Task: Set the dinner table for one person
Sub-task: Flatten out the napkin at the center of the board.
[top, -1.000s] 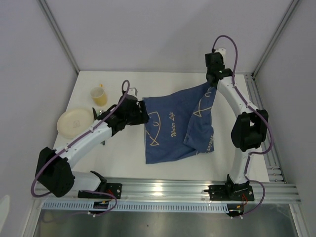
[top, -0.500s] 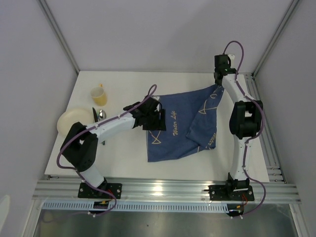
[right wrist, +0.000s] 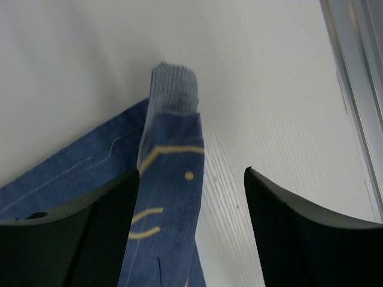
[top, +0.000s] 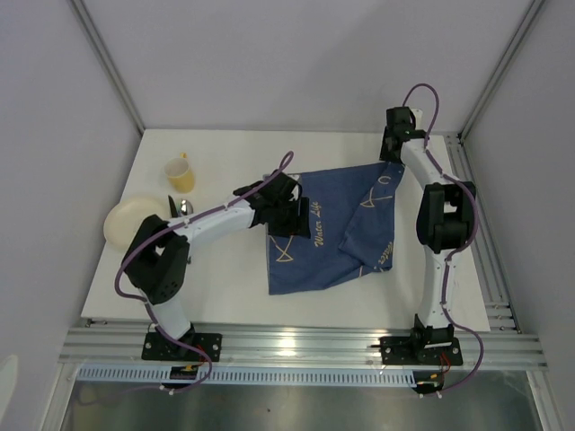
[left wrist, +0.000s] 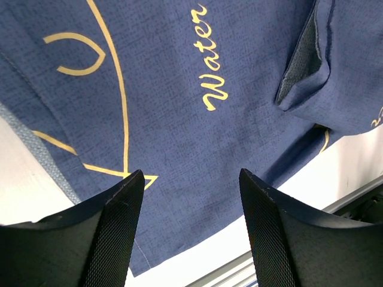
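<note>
Bearing a blue cloth [top: 314, 256], the white desk [top: 216, 287] is framed by silver rails [top: 305, 346]. Nothing is gripped — the left pincer [left wrist: 190, 179] is spread wide above the lettering [left wrist: 209, 66], the right pincer [right wrist: 191, 173] wide over the cloth's far corner.

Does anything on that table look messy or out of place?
Yes, the blue cloth. Its right side is folded back over itself, it lies askew to the edges of the table, and its far corner is curled below the open right gripper. The cup and plate look fine.
</note>
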`<act>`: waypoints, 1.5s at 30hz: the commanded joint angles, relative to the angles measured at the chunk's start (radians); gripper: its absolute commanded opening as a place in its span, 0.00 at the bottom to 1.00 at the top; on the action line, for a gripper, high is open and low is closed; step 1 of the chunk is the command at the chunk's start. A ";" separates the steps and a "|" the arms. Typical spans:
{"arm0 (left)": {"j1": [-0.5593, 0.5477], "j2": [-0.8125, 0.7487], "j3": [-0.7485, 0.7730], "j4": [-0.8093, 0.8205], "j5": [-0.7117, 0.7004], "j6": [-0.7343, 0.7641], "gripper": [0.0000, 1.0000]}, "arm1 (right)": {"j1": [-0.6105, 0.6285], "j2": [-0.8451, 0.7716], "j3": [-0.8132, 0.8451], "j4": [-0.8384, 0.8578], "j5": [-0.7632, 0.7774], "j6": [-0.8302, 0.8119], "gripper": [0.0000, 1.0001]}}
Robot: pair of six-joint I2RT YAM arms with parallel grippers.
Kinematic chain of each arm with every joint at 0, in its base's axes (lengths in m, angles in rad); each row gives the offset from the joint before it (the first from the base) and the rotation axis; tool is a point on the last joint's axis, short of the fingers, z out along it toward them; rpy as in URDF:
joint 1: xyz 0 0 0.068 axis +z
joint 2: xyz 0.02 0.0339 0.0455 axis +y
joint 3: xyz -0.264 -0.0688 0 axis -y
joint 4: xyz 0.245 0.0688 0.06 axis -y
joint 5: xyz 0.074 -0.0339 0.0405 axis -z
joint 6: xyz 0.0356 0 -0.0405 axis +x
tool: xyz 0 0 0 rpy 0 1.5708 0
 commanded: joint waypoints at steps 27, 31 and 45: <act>-0.024 0.143 0.007 -0.090 -0.015 0.006 0.63 | 0.424 -0.737 -0.638 -0.034 0.065 0.246 0.75; -0.046 0.137 -0.011 -0.151 -0.174 0.011 0.65 | 0.434 -0.811 -0.704 -0.039 0.042 0.259 0.76; -0.075 0.246 0.015 -0.300 -0.274 -0.009 0.58 | 0.502 -0.894 -0.838 -0.068 -0.024 0.358 0.75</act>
